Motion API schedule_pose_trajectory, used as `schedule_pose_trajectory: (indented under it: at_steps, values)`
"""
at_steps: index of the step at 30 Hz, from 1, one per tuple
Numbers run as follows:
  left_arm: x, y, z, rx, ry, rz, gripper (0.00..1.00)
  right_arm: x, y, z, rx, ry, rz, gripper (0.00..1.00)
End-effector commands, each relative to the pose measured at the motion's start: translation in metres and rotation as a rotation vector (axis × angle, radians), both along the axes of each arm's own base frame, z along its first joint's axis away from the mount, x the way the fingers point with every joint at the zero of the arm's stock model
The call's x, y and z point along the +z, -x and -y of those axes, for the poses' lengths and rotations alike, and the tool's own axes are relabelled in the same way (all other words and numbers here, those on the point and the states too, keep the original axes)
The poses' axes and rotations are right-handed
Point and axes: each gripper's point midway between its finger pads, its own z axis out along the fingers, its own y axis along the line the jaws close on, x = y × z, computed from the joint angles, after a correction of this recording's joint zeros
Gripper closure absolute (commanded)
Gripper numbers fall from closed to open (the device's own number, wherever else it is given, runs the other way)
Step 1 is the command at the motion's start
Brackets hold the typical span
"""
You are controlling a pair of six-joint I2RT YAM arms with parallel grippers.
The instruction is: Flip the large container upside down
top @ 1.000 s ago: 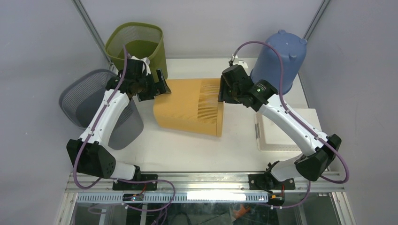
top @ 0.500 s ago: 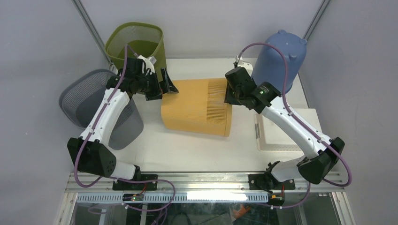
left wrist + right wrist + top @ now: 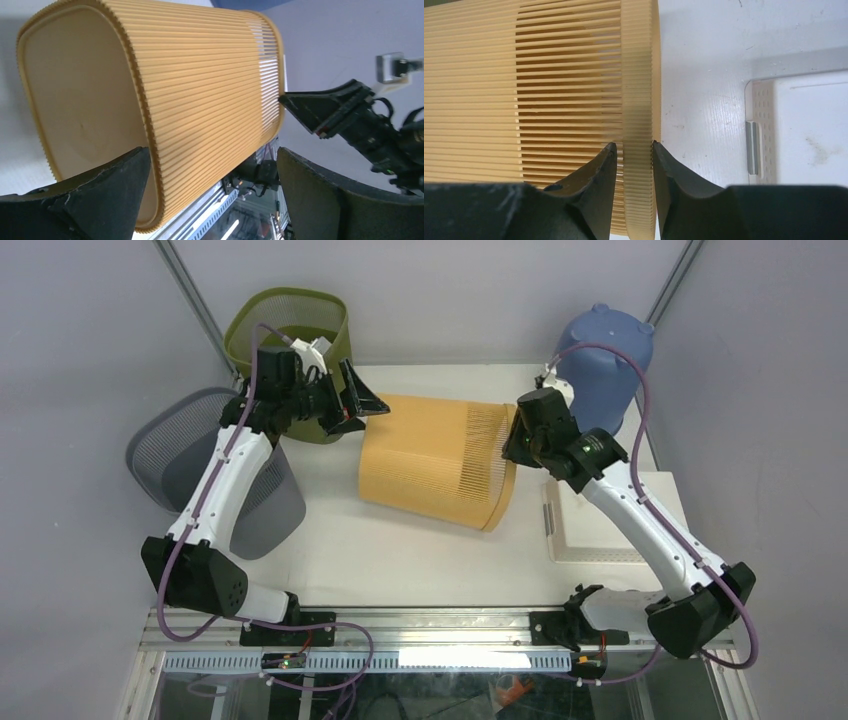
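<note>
Large ribbed container laid on its side, centre of table; rim clamped by right gripper. Wide-spread, empty left gripper at its base. Upper left, green bin; upper right, blue bin.

arms: white links, black joints | cables: purple — looped | gripper fingers: matte black

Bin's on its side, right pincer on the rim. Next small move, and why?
Probably lift the bin by its base with the open left pincer, tipping it toward its rim. It lies on its side, and the right pincer clamps the rim as a pivot.
</note>
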Motion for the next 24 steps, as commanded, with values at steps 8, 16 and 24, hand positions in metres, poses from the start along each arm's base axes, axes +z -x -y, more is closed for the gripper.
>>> schedule_pose_trajectory:
  at_steps: [8,16,24]
  values:
    - [0.093,0.017,0.038,-0.148,0.217,0.176,0.01,-0.046,0.002,-0.003,0.005,-0.147,-0.102,0.68]
    - [0.093,0.012,0.038,-0.126,0.178,0.202,0.01,-0.07,0.005,0.016,-0.048,-0.138,-0.143,0.74]
    - [0.029,-0.011,-0.012,0.115,-0.179,0.141,0.01,-0.053,0.004,0.028,-0.047,-0.103,-0.108,0.7]
